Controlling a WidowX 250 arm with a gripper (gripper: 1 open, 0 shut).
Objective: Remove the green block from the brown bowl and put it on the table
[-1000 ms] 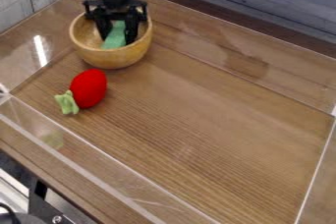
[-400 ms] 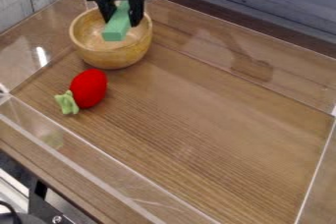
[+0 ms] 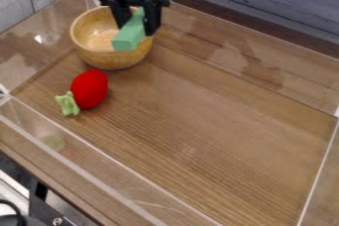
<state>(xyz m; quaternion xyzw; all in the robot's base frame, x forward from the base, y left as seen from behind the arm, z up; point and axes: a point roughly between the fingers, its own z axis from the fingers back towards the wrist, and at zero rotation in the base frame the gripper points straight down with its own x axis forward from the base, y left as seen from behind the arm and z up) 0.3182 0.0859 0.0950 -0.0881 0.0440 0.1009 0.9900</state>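
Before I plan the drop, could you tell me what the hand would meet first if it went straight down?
Probably the brown bowl's right rim or the table beside it; depth is unclear. The hand holds the green block.

Tool point(image 3: 137, 20) clamping green block point(image 3: 130, 37) above brown bowl's point(image 3: 95, 52) right rim

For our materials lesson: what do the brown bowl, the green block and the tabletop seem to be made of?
Brown bowl: probably wood, smooth light-brown finish. Green block: matte, possibly foam or painted wood; too small to tell. Tabletop: wood or wood-look laminate, visible grain lines, slight sheen.
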